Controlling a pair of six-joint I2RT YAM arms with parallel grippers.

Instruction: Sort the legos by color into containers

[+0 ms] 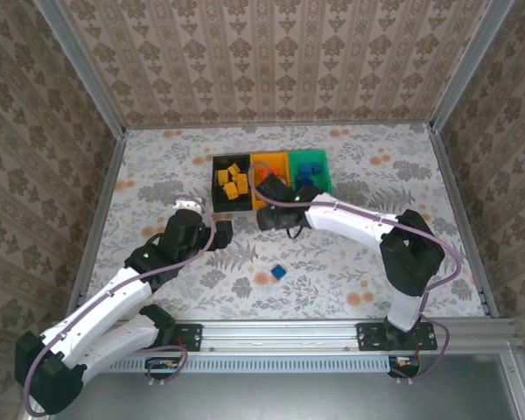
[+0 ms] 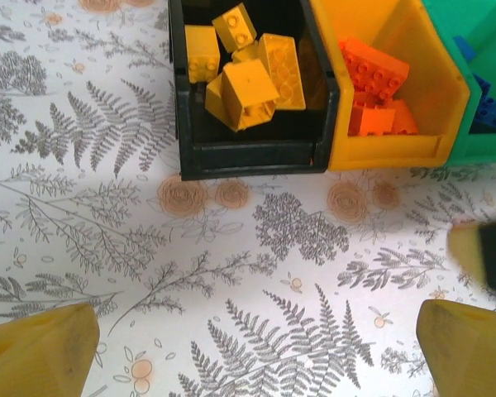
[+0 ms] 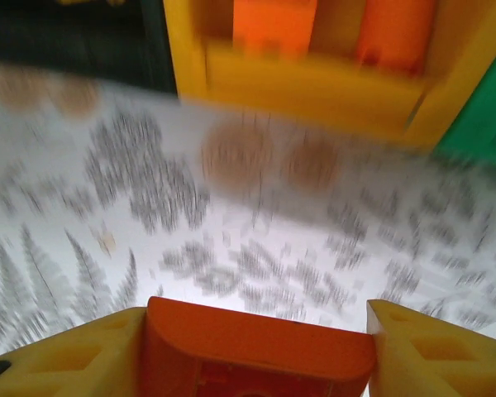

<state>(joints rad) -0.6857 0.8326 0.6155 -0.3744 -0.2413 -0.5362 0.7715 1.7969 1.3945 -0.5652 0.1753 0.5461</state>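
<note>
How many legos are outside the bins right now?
2: a blue lego lies on the table, apart from the bins; a red-orange lego is held between the right fingers, before the yellow bin. Some may be hidden.

A fern-printed tabletop (image 1: 332,271) sits between floral-papered walls (image 1: 271,61).

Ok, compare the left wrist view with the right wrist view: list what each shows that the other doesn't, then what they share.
Left wrist: yellow bricks piled in the black bin, blue bricks in the green bin, the left claw open and empty. Right wrist: the right claw shut on a red-orange brick. Shared: the yellow bin holding red-orange bricks, parts of the black and green bins, the patterned tabletop.
</note>
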